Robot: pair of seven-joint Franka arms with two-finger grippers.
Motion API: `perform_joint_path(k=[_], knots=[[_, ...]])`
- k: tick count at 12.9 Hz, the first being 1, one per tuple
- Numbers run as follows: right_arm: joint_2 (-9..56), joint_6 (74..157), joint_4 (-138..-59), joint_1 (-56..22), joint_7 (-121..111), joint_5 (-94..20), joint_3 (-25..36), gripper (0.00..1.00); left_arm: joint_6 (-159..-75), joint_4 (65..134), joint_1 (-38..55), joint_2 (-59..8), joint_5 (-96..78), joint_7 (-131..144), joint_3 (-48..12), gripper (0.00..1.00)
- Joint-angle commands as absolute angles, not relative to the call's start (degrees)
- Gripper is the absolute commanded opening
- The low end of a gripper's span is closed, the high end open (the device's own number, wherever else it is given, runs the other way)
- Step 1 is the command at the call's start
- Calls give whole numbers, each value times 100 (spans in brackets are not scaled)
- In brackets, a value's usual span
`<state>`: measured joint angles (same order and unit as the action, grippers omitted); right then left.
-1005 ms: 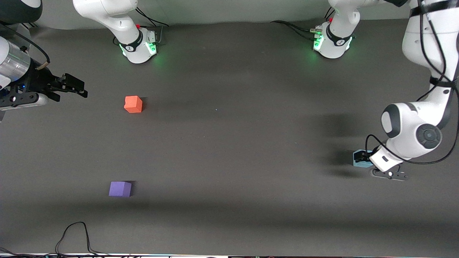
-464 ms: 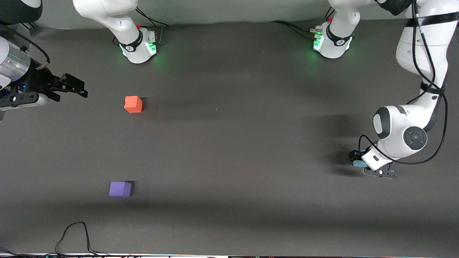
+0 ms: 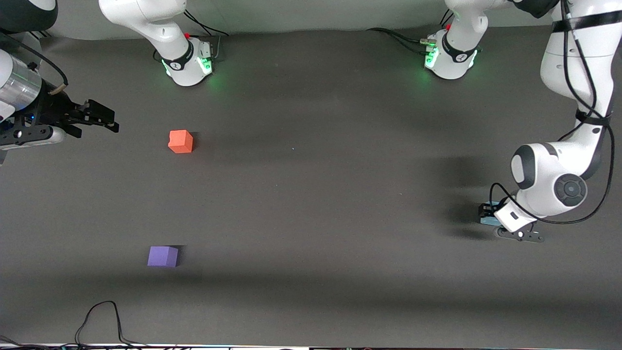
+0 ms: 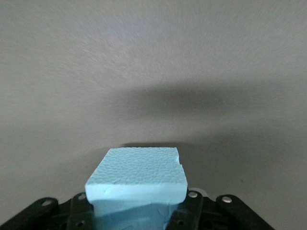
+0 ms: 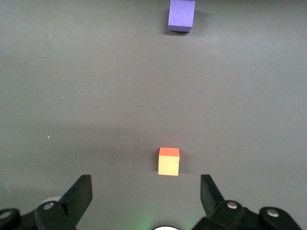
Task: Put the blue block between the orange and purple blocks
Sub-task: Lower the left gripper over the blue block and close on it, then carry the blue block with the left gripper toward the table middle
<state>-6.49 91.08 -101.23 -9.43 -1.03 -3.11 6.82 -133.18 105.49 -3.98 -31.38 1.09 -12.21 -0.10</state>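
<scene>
Gripping the blue block [image 4: 138, 175] between its fingers, the left claw [image 3: 491, 216] sat low at the left arm's end of the counter [image 3: 320, 204], closed on the cube; the left wrist view showed the block's pebbled top face with a small notch on one edge, the dark fingers flanking its lower part; whether the cube rested on the counter or was raised off it could not be told; so the pick looked done or nearly done, while the carry and the placing were, by my judgement, all left to do; the orange block [image 3: 181, 141] lay toward the right arm's end, farther from the front camera, and the purple block [image 3: 163, 256] lay nearer to that camera at about the same end, the two well apart with bare counter between them, which seemed ample room for a third cube; the blue block was well apart from both, so the left arm would probably have to reach across most of the counter, and nothing stood in that path; the right claw [image 5: 146, 191] waited wide open and empty over the edge at the right arm's end, near the orange block, and might crowd an approach from that quarter; a cable [image 3: 99, 321] looped at the edge nearest the front camera, clear of the gap.
</scene>
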Motion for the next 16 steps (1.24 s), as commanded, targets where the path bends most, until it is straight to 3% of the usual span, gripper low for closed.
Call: perform_joint_path(k=[1,5,9,12,16], knots=[[-659,9053,-10081,-1028,-211,-246,756,100,-12263,10257,-369,-2306,202,-1169,9,37],[-650,9053,-10081,-1028,-228,-246,756,100,-11104,10064,-11,-1531,202,-750,-70,37],[-659,9053,-10081,-1020,-229,-246,765,100,-9959,9029,1271,-1608,88,1259,-149,37],[-650,9053,-10081,-1020,-229,-246,765,100,-10037,8562,2606,-2081,88,3028,-167,37],[-659,9044,-10081,-1020,-220,-246,765,100,-10536,7630,3873,-3284,105,4655,-422,37]])
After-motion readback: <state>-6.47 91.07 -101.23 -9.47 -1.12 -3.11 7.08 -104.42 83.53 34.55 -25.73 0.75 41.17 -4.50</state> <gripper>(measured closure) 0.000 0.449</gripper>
